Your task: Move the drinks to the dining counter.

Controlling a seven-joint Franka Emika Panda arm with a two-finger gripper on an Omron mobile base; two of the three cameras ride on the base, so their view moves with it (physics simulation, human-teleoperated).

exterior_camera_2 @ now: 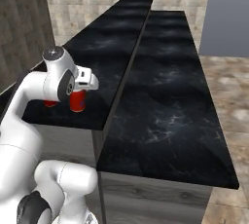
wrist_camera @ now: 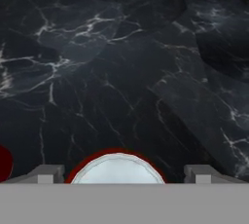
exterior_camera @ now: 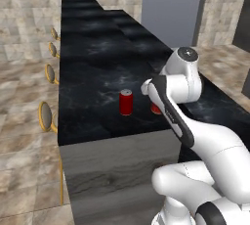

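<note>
Red can sits between the spread fingers, on dining counter

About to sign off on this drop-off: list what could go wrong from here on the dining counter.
1. In the hand view the gripper straddles a red can from above, fingertips apart on either side. Rising off-axis could catch the rim and tip it.
2. A second can stands upright close by on the dining counter; a sideways swing of the arm might knock it.
3. Both cans sit near the counter's front edge, so a nudge could send one off.
</note>
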